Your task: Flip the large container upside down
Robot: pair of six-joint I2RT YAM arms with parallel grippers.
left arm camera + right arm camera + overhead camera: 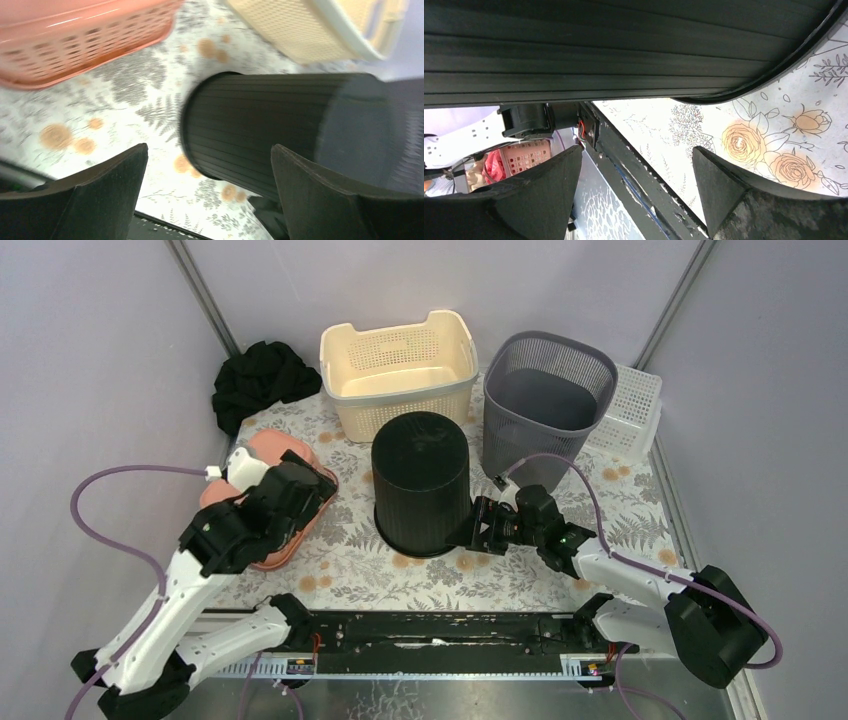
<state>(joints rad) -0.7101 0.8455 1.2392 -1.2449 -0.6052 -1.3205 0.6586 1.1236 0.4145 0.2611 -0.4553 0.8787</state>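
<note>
the right gripper (487, 525) lies low over the floral tablecloth (350, 560) with its jaws spread and nothing between them, its fingertips just beside the lower right wall of the large container (422, 480) \- whether they touch it cannot be told. in the right wrist view the ribbed black wall and its rim fill the top of the picture, above the two parted fingers. the left gripper (300, 490) is also wide open and holding nothing; it hangs over the pink basket (272, 445) at the left and points toward the container, well apart from it. the container stands in the middle of the table, mouth down, its wider rim on the cloth and its closed base facing up. just beyond it sits a cream basket (398, 375), to the far right a grey basket (545, 400) with a white basket (632, 410) beside that \- and a black cloth (262, 382) lies bunched in the far left corner.
</note>
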